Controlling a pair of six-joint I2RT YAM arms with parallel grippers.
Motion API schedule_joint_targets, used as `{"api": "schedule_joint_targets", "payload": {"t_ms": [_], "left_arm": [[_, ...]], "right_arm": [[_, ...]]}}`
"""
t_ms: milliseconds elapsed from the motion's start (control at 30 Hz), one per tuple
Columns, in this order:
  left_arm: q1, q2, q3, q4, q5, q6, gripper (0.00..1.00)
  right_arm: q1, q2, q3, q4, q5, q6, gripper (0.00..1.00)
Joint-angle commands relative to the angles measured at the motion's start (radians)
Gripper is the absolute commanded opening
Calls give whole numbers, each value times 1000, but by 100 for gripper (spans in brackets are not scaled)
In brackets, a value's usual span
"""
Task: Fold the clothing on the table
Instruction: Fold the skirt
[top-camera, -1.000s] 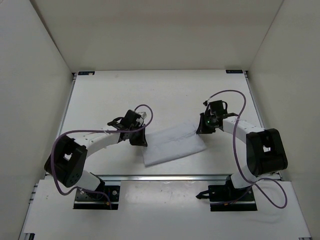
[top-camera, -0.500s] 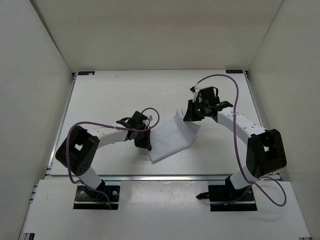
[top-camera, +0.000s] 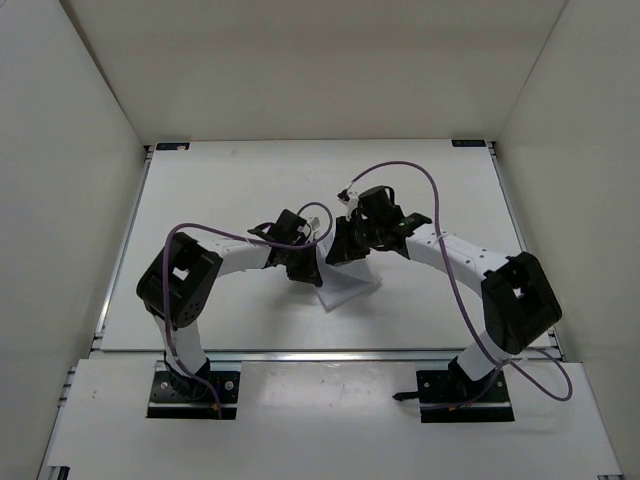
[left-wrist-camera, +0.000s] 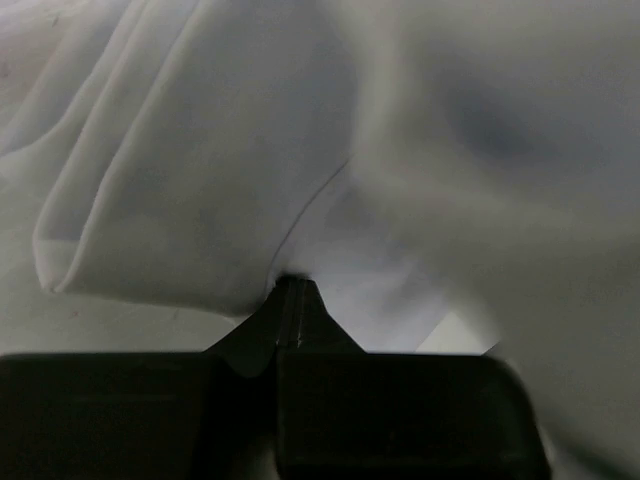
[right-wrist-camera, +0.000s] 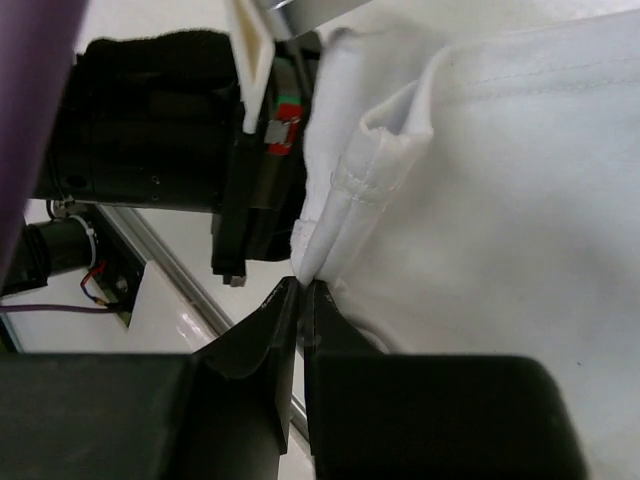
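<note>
Clothing (top-camera: 345, 289) on the table (top-camera: 220, 190): we see the left gripper (left-wrist-camera: 290, 290) and right gripper (right-wrist-camera: 302, 287), close together, each pinching a fabric fold.

A robotics lab test cell: bare white walls (top-camera: 70, 150) box in a white tabletop (top-camera: 230, 180), aluminium rail (top-camera: 330, 354) along its 6 o'clock edge.

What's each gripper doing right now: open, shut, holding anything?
Left gripper: jaws shut on a fold of the clothing.
Right gripper: jaws shut on the clothing's hemmed edge.
</note>
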Motion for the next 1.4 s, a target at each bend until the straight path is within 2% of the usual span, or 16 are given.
{"api": "schedule_joint_targets", "payload": {"t_ms": [0,433,500,533,600,633,667,700,833,900,967,1000,1067,1100,1200,1367], "left_arm": [[12,46,-3,41,-14,0,0],[69,21,-62,106,58,-24,0],[81,11,-64,106,73,-23,0],[93,-3,-67,103,78,-23,0],[95,-16,-62,100,87,-21,0],[97,-25,-62,98,87,-17,0],[98,-23,-62,91,91,-13,0],[98,-31,-62,97,87,-13,0],[103,-34,-61,86,91,-9,0],[101,-32,-59,78,93,-10,0],[110,-43,-53,71,91,-7,0],[112,-40,-58,68,91,-6,0],[121,-71,-70,72,96,-16,0],[123,-77,-73,72,97,-12,0],[133,-97,-78,68,105,-26,0],[143,-167,-72,55,101,-55,0]], "right_arm": [[38,32,22,71,-53,57,0],[63,166,-1,154,-109,114,0],[52,184,4,139,-117,109,18],[49,186,24,130,-123,108,35],[36,164,56,143,-143,125,58],[25,135,70,166,-149,132,63],[16,100,87,198,-149,154,75],[6,91,105,214,-149,169,80],[-33,6,180,216,-152,186,80],[-49,-30,187,200,-125,175,74],[-63,-90,139,171,-64,123,71],[-82,-112,81,162,-33,111,65],[-127,-138,-14,157,-68,111,59],[-151,-138,-75,154,-91,115,52],[-141,-161,-206,157,-45,82,52],[-118,-138,-271,174,1,68,49]]}}
